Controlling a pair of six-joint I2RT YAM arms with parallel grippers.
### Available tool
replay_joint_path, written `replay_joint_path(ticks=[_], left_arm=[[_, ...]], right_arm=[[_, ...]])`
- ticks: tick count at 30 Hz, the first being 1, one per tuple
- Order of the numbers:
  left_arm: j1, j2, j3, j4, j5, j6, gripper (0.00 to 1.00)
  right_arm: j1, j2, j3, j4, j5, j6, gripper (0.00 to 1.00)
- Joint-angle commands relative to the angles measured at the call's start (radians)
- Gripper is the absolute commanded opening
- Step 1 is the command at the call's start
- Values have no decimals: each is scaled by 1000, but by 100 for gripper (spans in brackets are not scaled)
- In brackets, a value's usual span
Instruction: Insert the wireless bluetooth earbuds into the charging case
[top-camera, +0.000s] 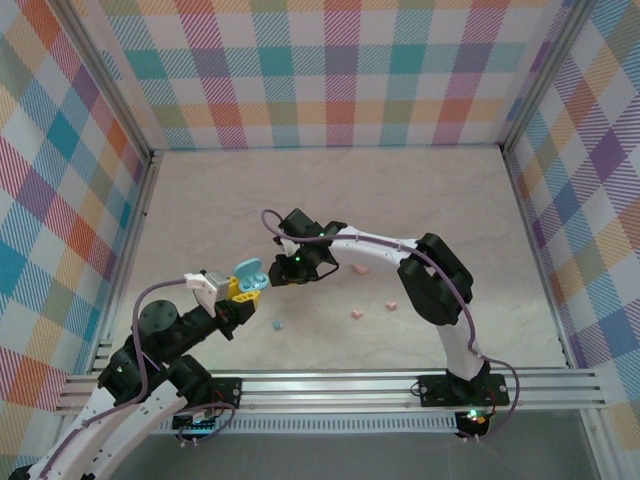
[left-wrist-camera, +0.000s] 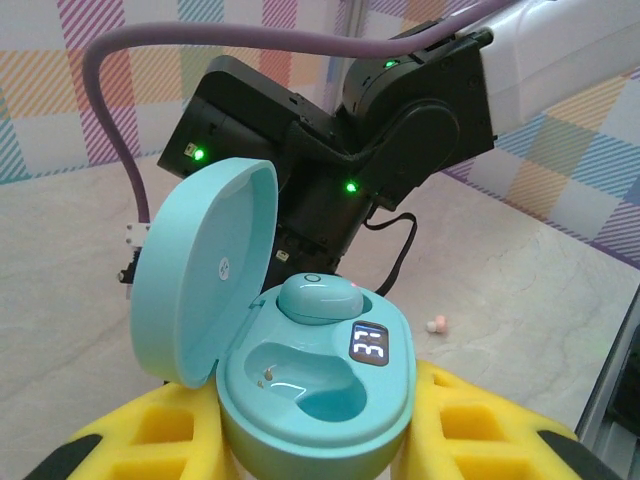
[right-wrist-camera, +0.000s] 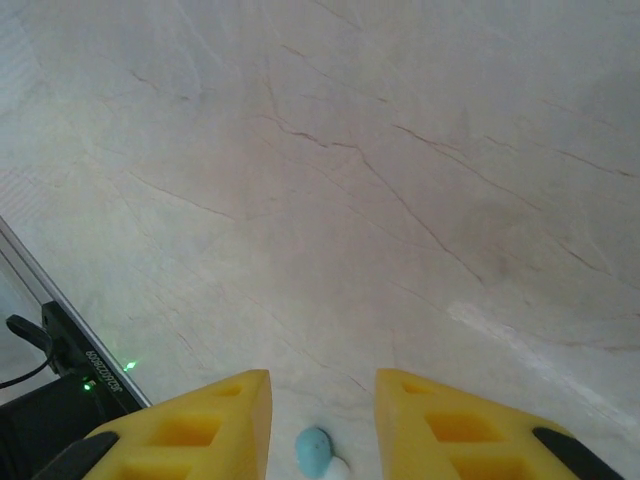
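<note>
Two claws meet near the middle of the worktop (top-camera: 450, 200). The left claw (top-camera: 243, 287) is pinching the blue case (top-camera: 248, 272) by its base, with its yellow fingers (left-wrist-camera: 130, 430) pressed against either side. It holds the case off the worktop with the lid (left-wrist-camera: 205, 270) hinged up, standing at the left in the left wrist view. One blue earbud (left-wrist-camera: 318, 298) sits in the case's far socket, just behind a small lit screen (left-wrist-camera: 368, 345). The near socket (left-wrist-camera: 300, 385) shows its bare floor. The right claw (right-wrist-camera: 320, 385) hangs just beyond the case, close to its far side in the top view, with fingers spread and nothing pinched between the tips. A loose blue earbud (top-camera: 279, 325) lies on the worktop on the near side of both claws. Low in the right wrist view, a small blue piece (right-wrist-camera: 312, 452) shows between the spread fingers. I cannot tell whether it is that same earbud. To the right, well apart from the case, one pink earbud (top-camera: 356, 314) and another (top-camera: 392, 305) lie near each other on the worktop. A further pink thing (top-camera: 360, 269) lies just beside the right arm (top-camera: 440, 290), too small to identify.
</note>
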Motion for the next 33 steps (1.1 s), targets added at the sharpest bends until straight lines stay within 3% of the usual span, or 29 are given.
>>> replay_joint_path(ticks=[1,16,23,33], left_arm=[[-8,-20,42,-30,-22,2,24],[-9,-29,42,-26,-35,8,24],[-9,-25,38,-22,-33,5,24],[-9,-24,44,-23,-37,7,24]], right_arm=[[33,29,36,-16,27,-6,34],[154,2,-33,-79,145,-176,29],[170,3,-59,-78,127,-201,28],[202,-5,-79,-62,126,-245,36]])
